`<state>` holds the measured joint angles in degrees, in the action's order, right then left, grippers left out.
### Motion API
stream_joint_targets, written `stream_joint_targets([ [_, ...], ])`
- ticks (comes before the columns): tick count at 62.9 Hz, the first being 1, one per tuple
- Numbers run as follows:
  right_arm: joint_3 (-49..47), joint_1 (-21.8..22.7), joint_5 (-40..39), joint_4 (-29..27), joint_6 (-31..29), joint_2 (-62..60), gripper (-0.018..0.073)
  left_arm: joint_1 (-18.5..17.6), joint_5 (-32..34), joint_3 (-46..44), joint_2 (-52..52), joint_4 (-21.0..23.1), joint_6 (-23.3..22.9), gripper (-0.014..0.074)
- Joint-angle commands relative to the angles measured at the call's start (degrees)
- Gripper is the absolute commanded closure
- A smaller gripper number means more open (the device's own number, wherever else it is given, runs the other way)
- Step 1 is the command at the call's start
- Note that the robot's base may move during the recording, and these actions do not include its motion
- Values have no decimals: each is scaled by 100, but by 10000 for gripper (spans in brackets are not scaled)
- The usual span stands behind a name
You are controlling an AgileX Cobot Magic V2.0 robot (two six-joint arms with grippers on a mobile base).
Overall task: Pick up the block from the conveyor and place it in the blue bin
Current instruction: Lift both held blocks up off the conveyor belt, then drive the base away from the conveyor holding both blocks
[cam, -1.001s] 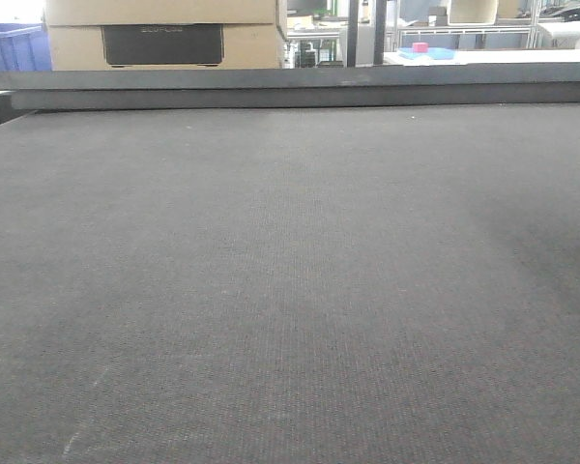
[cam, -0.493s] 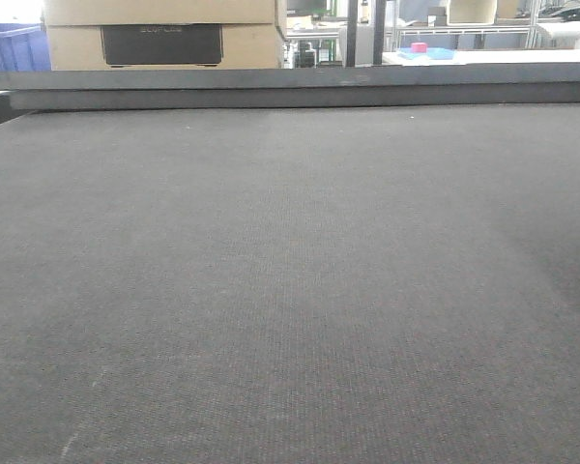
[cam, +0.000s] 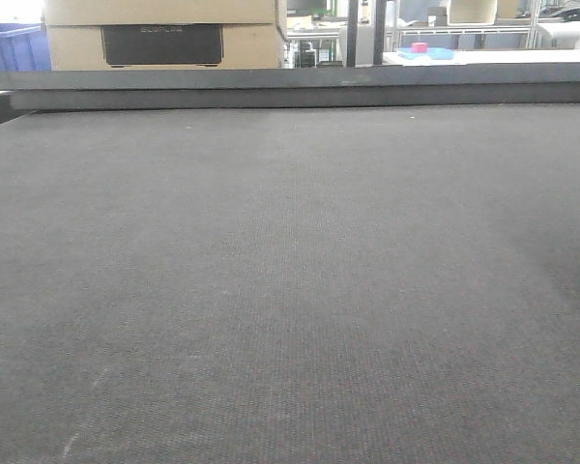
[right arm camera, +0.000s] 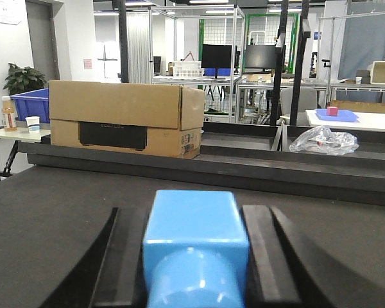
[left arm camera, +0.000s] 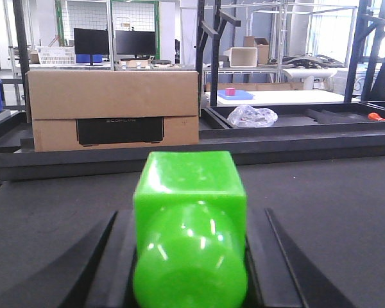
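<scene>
Showing a green block (left arm camera: pixel 189 183) at lower centre, pinched between the fingers of the left gripper (left arm camera: pixel 190 221) over the conveyor (left arm camera: pixel 346 212). The right gripper (right arm camera: pixel 194 215) likewise pinches a blue block (right arm camera: pixel 196 234). The blue bin (right arm camera: pixel 29 104) stands at the left edge, beside a cardboard box (right arm camera: pixel 125 119).

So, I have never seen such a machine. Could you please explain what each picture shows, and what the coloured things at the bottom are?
It is a robot with two arms and three cameras. The front view looks across the conveyor belt, a wide dark grey surface; no block lies on the part it shows. Behind it stand a cardboard box and a blue bin. The other two pictures come from cameras on the wrists, looking along the fingers. The left fingers hold a green block; the right fingers hold a blue block.
</scene>
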<state>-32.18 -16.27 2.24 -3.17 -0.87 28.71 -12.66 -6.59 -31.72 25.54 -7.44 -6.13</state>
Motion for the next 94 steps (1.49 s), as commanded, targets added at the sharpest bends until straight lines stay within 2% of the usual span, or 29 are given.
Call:
stream_joint_targets([
  [1,2,-12,-105,41,-15,-36,720,-28,159,5,-23,-19,-2,707],
  [94,2,-12,-105,41,-15,-36,720,-28,159,5,-23,-19,-2,707],
])
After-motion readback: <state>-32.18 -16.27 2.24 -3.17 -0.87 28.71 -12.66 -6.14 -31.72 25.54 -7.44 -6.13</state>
